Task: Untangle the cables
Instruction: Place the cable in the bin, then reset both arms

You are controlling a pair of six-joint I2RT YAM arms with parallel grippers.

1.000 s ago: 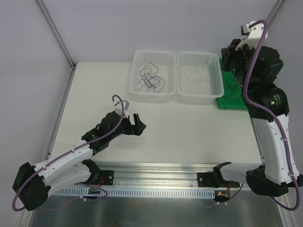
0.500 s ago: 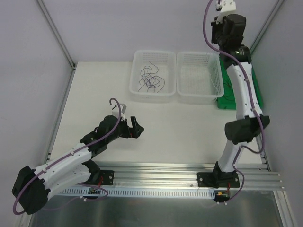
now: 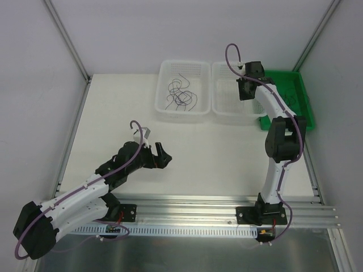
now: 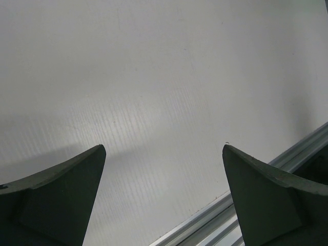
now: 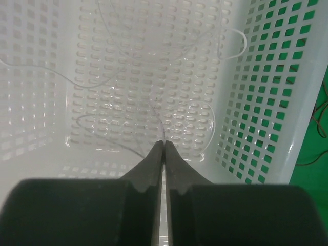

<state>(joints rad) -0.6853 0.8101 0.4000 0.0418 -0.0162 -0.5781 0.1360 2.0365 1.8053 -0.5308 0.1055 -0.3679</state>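
A tangle of thin dark cables (image 3: 180, 96) lies in the left white basket (image 3: 161, 107). My right gripper (image 3: 245, 90) hangs over the right white basket (image 3: 227, 116). In the right wrist view its jaws (image 5: 164, 142) are shut on a hair-thin cable strand (image 5: 158, 117) that rises from the tips. Several pale thin strands (image 5: 102, 82) lie on that basket's floor (image 5: 128, 56). My left gripper (image 3: 161, 154) is open and empty low over the white table; in its wrist view the fingers (image 4: 61, 189) stand wide apart around bare table, gripper midpoint (image 4: 163, 148).
A green tray (image 3: 292, 93) stands right of the baskets, with a dark wire (image 5: 320, 120) showing on it through the basket wall. An aluminium rail (image 3: 193, 204) runs along the near table edge, also in the left wrist view (image 4: 266, 174).
My right arm swung from over the green tray, up high, then down to the right basket. The left gripper drew back slightly toward the near edge.
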